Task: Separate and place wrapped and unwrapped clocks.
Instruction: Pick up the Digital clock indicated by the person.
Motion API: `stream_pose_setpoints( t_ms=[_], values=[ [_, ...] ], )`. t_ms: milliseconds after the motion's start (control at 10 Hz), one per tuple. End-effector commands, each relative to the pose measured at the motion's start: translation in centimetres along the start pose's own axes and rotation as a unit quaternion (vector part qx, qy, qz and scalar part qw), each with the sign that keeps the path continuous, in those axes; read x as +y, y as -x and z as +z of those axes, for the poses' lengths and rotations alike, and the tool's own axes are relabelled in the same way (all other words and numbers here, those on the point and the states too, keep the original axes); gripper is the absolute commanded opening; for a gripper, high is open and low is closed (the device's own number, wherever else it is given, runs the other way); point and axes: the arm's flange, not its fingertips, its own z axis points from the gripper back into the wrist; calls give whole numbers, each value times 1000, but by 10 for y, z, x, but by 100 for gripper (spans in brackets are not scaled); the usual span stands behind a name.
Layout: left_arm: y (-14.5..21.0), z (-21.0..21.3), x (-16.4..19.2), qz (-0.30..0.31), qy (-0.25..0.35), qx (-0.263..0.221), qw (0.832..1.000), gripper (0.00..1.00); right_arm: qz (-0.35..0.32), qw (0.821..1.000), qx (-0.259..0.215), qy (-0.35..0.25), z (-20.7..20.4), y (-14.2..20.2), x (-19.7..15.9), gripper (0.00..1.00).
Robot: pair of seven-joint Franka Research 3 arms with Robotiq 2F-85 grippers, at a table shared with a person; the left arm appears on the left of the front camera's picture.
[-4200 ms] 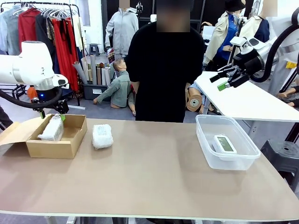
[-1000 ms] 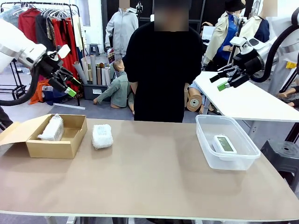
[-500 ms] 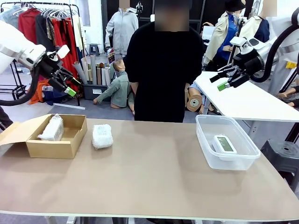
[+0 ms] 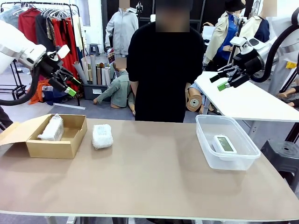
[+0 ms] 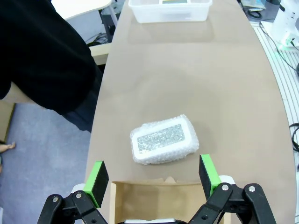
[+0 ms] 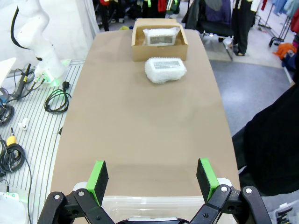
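One wrapped clock (image 4: 52,128) in whitish bubble wrap lies inside the brown cardboard box (image 4: 70,145) at the table's left. A second wrapped clock (image 4: 102,136) (image 5: 163,139) (image 6: 165,69) rests on the table just right of the box. The bare white unwrapped clock (image 4: 224,143) with a grey screen lies in the clear plastic tub (image 4: 205,145) at the right. My left gripper (image 4: 71,86) (image 5: 154,175) hangs open, high above the box, with nothing between its fingers. My right gripper (image 4: 218,80) (image 6: 151,175) is open too, raised above and behind the tub.
A person in black (image 4: 163,70) stands at the far side of the table, hands down. The box's flap (image 4: 16,130) lies open to the left. A white table (image 4: 252,102) stands behind the tub. The table's middle and front are bare.
Between the earliest frame and one second ago my left gripper rose from the box, leaving a wrapped clock inside. Over the last second nothing has moved.
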Motion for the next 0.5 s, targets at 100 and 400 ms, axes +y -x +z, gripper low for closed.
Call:
stream_pose_setpoints(
  t_ms=[100,400],
  values=[
    [0,0,-2,-1,0,0,1000,100,1,1000,-4,1,0,-2,1,100],
    [0,0,-2,-1,0,0,1000,100,1,1000,-4,1,0,-2,1,100]
  ],
)
